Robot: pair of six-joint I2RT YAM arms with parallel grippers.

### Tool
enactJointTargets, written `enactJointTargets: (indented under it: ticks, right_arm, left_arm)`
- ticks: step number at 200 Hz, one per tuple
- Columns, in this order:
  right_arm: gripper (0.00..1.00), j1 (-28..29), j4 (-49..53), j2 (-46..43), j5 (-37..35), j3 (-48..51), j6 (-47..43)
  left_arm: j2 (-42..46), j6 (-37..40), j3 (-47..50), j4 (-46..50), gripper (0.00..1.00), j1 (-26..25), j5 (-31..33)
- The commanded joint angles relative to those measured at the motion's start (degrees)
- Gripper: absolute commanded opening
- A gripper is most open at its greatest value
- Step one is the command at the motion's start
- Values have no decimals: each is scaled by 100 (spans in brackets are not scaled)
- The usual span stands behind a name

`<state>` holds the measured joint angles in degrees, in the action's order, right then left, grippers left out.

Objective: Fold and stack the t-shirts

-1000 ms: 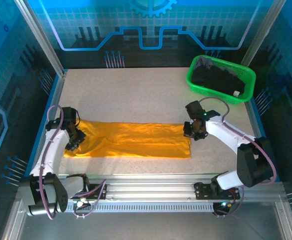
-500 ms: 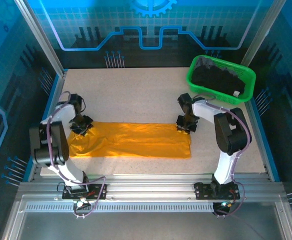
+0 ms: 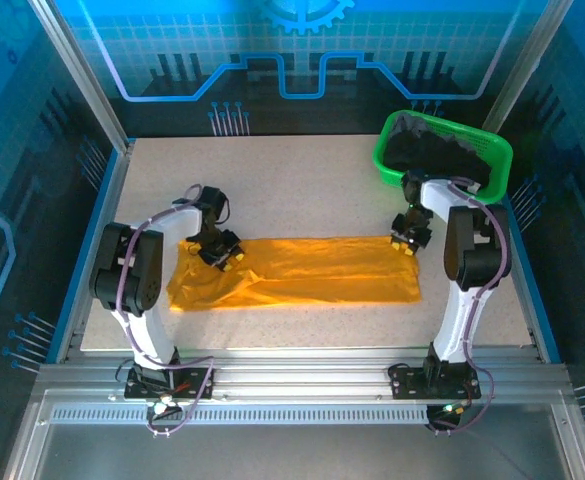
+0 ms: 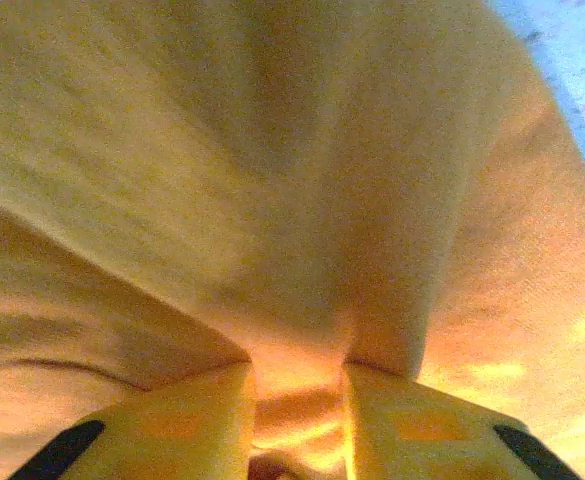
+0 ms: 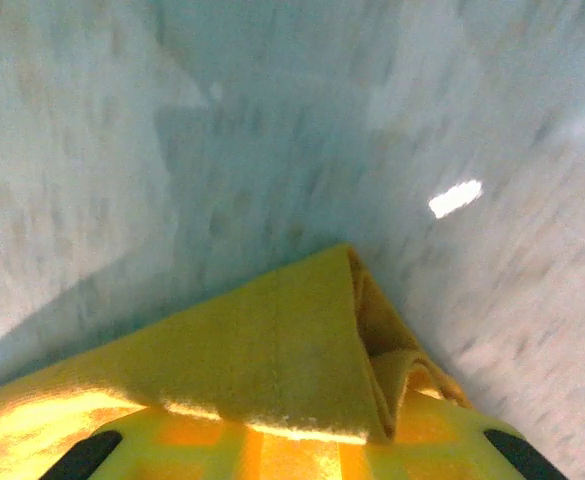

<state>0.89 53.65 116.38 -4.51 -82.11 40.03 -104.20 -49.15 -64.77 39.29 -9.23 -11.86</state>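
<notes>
The bright orange-yellow t-shirt (image 3: 312, 270) lies as a long folded strip across the middle of the table. My left gripper (image 3: 220, 252) is part open on its upper left edge. In the left wrist view, cloth (image 4: 222, 180) is bunched between the yellow fingers (image 4: 192, 420). My right gripper (image 3: 407, 243) is part open at the upper right corner, and that folded corner (image 5: 272, 350) sticks out of the jaws over the table. Black t-shirts (image 3: 432, 155) lie heaped in the green basket (image 3: 505, 155).
The basket stands at the back right corner, just behind the right arm. Speckled tabletop (image 3: 302, 190) stretches behind the strip, with a narrower band in front of it. Metal frame rails (image 3: 272, 385) run along the near edge.
Both grippers moved right. The orange-yellow t-shirt slid right with them, toward the basket.
</notes>
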Motion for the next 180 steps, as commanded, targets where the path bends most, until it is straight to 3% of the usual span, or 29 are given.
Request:
enactJointTargets:
  ticks: [1, 30, 56, 84, 118, 141, 180]
  right_arm:
    - [27, -117, -15, 290, -258, -329, -501]
    - [31, 137, -188, -267, -93, -311, -794]
    - [37, 670, -513, -1214, -25, 247, -778]
    - [38, 1414, -1091, -1829, 630, 906, -728]
    - [38, 2083, -1767, -1809, 1489, 1383, -670]
    - [38, 2076, -1926, -1625, 1643, 1583, -565]
    - [38, 2030, -1774, -1325, 1850, 1467, -747]
  left_arm:
    - [187, 56, -662, 498, 39, 27, 458]
    - [918, 523, -820, 1187, 38, 27, 1213]
    - [1830, 389, 138, 1385, 29, 9, 965]
    - [2609, 35, 1341, 1534, 31, -11, 781]
    - [3124, -335, 2299, 514, 40, 544, 218]
    - [3003, -258, 2524, -248, 41, 633, 149]
    - [2862, -123, 2625, -739, 37, 669, 221]
